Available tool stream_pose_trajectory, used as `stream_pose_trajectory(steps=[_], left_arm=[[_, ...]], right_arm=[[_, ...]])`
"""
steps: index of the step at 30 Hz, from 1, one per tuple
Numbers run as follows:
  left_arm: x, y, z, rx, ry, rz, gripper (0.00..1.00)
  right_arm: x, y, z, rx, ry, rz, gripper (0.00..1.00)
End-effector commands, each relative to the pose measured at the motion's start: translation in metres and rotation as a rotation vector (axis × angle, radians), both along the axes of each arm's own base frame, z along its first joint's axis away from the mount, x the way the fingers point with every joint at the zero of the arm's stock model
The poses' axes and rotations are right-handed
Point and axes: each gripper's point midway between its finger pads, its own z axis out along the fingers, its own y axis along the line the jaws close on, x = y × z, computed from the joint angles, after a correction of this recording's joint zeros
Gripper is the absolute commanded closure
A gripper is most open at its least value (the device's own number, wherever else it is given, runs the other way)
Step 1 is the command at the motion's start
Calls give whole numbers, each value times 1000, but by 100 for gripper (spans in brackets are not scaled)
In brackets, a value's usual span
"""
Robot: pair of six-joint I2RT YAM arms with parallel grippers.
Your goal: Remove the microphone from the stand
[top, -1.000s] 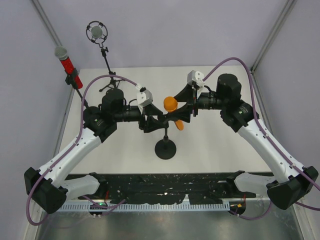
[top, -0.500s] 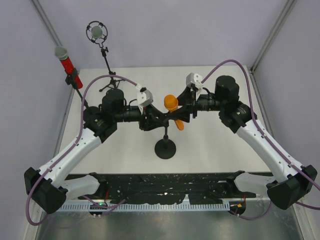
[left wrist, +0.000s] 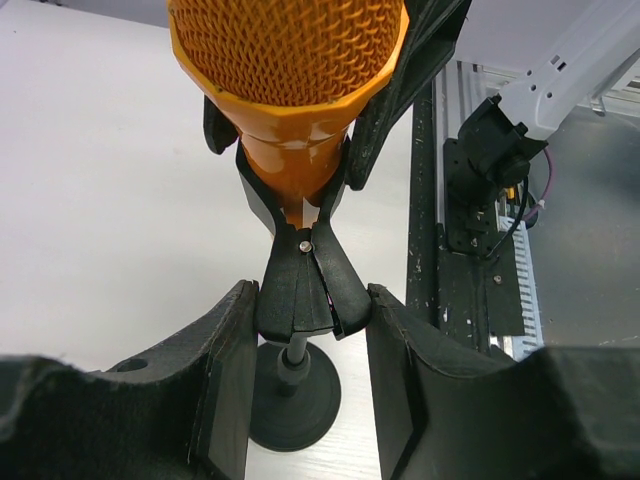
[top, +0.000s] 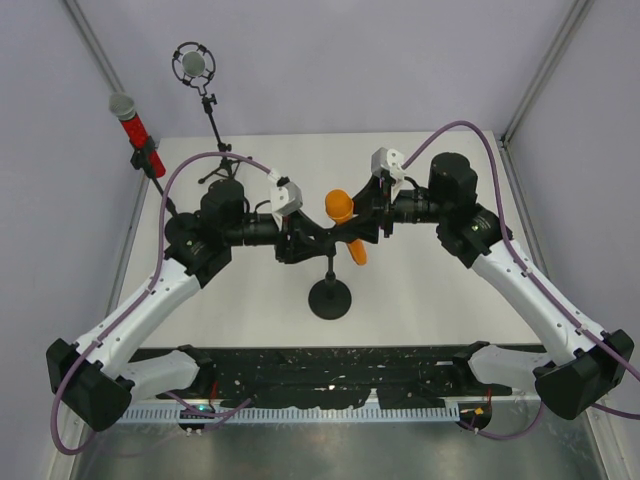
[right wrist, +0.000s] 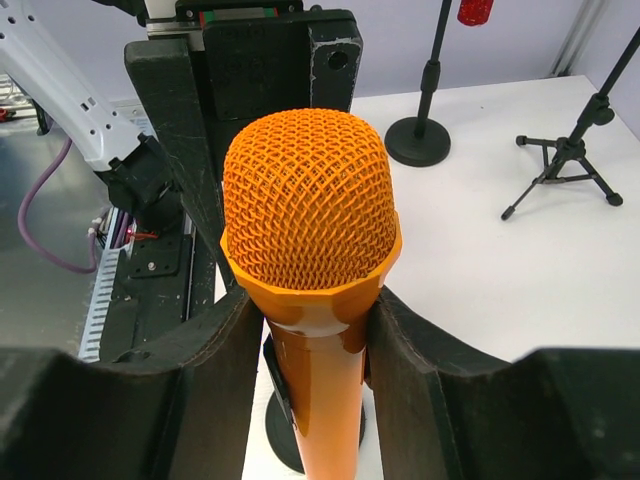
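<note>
Right gripper (right wrist: 312, 325): pinching the orange microphone (right wrist: 310, 200) just below its mesh head, reaching in from 3 o'clock. Left gripper (left wrist: 305, 315): clamped on the stand clip (left wrist: 300, 285), from 9 o'clock. Microphone seated in the clip, mid-table (top: 430, 290); stand base (top: 330, 298) at its 6 o'clock.

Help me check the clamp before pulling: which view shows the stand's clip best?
The left wrist view: the clip fills the centre, its prongs hugging the orange microphone, between the left fingers. The right wrist view shows a sliver behind the microphone's handle; the top view, a small dark shape.
</note>
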Motion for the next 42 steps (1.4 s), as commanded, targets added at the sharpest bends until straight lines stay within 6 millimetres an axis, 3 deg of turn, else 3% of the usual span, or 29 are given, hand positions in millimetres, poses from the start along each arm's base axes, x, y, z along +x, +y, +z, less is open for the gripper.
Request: stream_pose_trajectory(steps=[1,7,10,18,19,21,25,26,32,42], left_arm=[[-9,1,25,-70,-71,-42,75],[-8,2,26,-75,-73,-33,88],[-7,3,26,-76,-76,-29,100],[-7,4,25,-77,-79,-24,100],[-6,3,24,-75,-76,-23,91],[-5,4,25,-77,-81,-17,52],[-3,5,24,-78,-84,-5,14],[-3,5,26,-80,-88,-3,9],[-7,6,34,-92,-106,-8,5],[9,5,21,-27,-127,59,11]], right_arm=[[-9,-1,18,44,-49,22,62],[-11,-1,18,50,-60,31,71],[-12,-1,17,50,-58,34,76],[-12,0,18,55,-62,32,87],[-12,0,19,55,-63,31,87],[-11,-1,19,55,-63,28,87],[-10,0,18,56,-62,17,88],[-8,-1,18,55,-62,9,88],[-8,0,19,62,-53,8,88],[-8,0,19,61,-49,8,88]])
